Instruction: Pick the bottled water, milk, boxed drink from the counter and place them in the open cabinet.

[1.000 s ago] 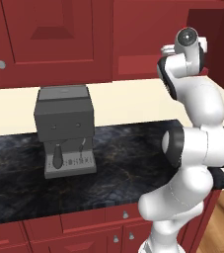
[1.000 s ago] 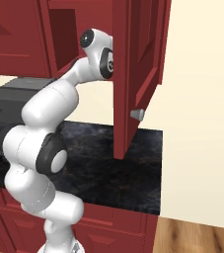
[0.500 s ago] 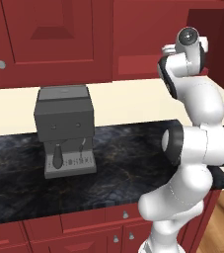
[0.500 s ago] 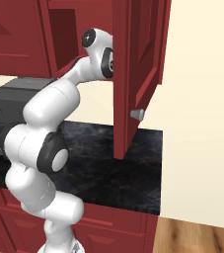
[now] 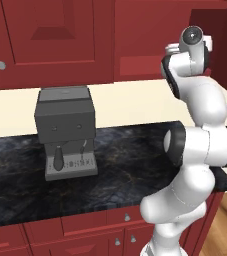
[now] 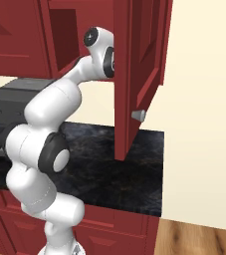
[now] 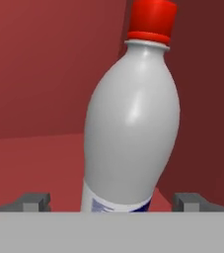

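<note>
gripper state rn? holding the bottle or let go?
Gripper: open, fingertips spread clear of both sides of the bottled water, not gripping it. The bottle stands between them inside the open cabinet.

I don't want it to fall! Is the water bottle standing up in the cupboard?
Nearly upright, leaning a little in the hand view. The bottled water has its red cap on top, inside the open cabinet. The view may be tilted itself.

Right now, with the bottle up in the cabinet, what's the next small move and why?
Probably back the gripper straight out of the open cabinet. In the hand view both finger tips stand wide of the bottled water, clear on either side, and the bottle looks set on the red shelf, leaning a little. Retreat straight, so neither finger brushes it.
</note>
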